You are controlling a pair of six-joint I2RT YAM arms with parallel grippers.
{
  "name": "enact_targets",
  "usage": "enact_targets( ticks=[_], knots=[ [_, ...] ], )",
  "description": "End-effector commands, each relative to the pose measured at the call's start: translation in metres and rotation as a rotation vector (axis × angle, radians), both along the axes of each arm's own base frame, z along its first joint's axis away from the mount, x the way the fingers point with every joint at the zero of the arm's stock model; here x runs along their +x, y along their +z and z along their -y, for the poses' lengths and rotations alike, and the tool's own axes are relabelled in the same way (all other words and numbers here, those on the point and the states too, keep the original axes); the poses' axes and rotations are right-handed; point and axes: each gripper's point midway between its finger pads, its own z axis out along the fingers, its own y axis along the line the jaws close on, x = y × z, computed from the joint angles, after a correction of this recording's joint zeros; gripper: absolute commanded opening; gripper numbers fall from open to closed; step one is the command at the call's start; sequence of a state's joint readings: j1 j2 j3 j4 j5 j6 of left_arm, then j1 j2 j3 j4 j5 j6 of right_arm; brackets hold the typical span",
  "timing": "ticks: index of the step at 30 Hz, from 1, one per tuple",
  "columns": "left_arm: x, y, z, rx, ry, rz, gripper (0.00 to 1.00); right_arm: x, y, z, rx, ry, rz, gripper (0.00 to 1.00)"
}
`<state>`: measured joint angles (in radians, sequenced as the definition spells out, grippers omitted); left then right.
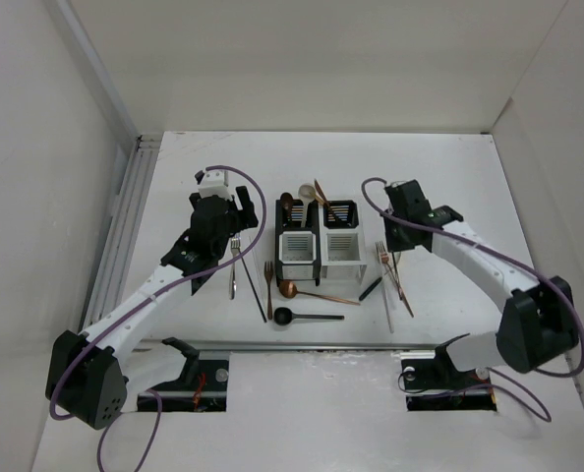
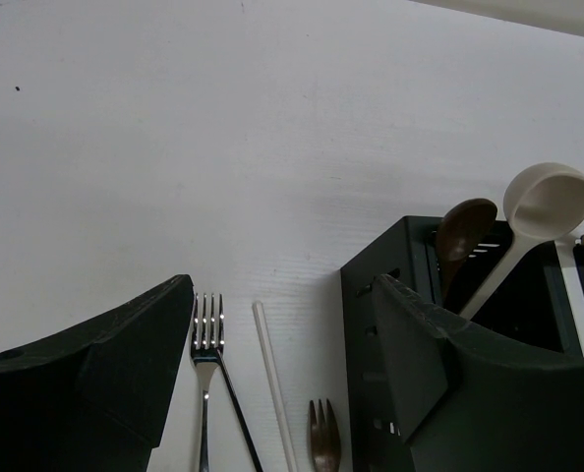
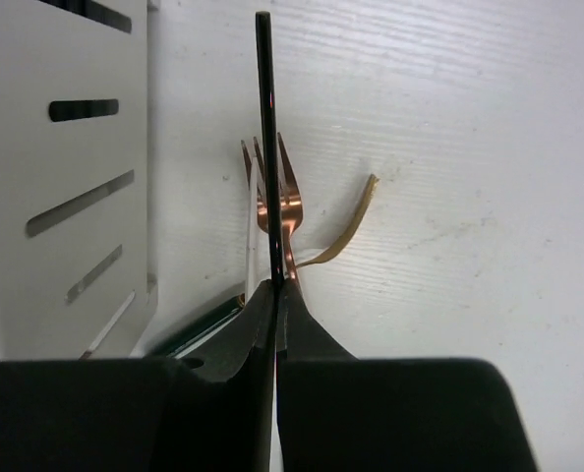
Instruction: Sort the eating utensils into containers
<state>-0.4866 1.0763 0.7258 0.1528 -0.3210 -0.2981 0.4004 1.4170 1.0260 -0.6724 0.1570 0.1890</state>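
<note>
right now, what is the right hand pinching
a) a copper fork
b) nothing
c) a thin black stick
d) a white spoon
c: in the right wrist view the right hand is closed on a thin black stick, while the copper fork lies loose behind it, ungripped.

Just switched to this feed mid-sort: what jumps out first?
The right gripper is shut on a slim black utensil, over a copper fork on the table. At table centre, the caddy block holds upright spoons in its far-left black compartment, while the left gripper hangs open near a silver fork.
</note>
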Motion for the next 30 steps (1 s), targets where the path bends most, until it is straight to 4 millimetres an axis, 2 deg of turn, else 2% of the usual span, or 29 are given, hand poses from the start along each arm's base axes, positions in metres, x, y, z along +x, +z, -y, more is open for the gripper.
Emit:
enact_targets(
  ticks=[1,2,5,6,8,9,10,13,17,22,26,27,30],
  knots=[
    [0.000,0.009,-0.001,-0.030,0.005,0.032,0.71,0.011,0.034,0.003,0.036,-0.051,0.162,0.00],
    [0.000,0.009,-0.001,-0.030,0.005,0.032,0.71,0.014,0.062,0.004,0.076,-0.068,0.262,0.00],
    [0.000,0.009,-0.001,-0.030,0.005,0.032,0.71,0.012,0.120,-0.006,0.155,-0.065,0.480,0.00],
    [0.000,0.009,-0.001,-0.021,0.002,0.033,0.71,0.011,0.173,-0.008,0.247,-0.071,0.665,0.00],
    [0.000,0.009,-0.003,-0.018,0.011,0.035,0.71,0.004,0.207,-0.010,0.312,-0.081,0.807,0.00],
    [0.000,0.009,-0.003,-0.018,0.011,0.035,0.71,-0.001,0.241,-0.009,0.380,-0.095,0.921,0.00],
    [0.001,0.006,-0.002,-0.014,0.011,0.027,0.71,-0.001,0.251,-0.008,0.400,-0.098,0.953,0.00],
    [0.001,0.006,-0.003,-0.005,0.008,0.027,0.71,0.000,0.259,-0.024,0.445,-0.070,0.967,0.00],
    [0.002,0.010,-0.004,0.002,0.014,0.038,0.71,0.008,0.258,-0.060,0.495,0.005,0.960,0.00],
    [0.003,0.013,-0.004,0.001,0.014,0.039,0.71,0.023,0.273,-0.072,0.525,0.014,1.012,0.00],
    [0.003,0.013,-0.004,0.001,0.014,0.039,0.71,0.028,0.259,-0.096,0.544,0.083,0.956,0.00],
    [0.003,0.013,-0.004,0.001,0.014,0.039,0.71,0.031,0.249,-0.103,0.555,0.088,0.929,0.00],
    [0.002,0.011,-0.006,0.008,0.024,0.032,0.71,0.028,0.246,-0.126,0.598,0.139,0.915,0.00]
  ],
)
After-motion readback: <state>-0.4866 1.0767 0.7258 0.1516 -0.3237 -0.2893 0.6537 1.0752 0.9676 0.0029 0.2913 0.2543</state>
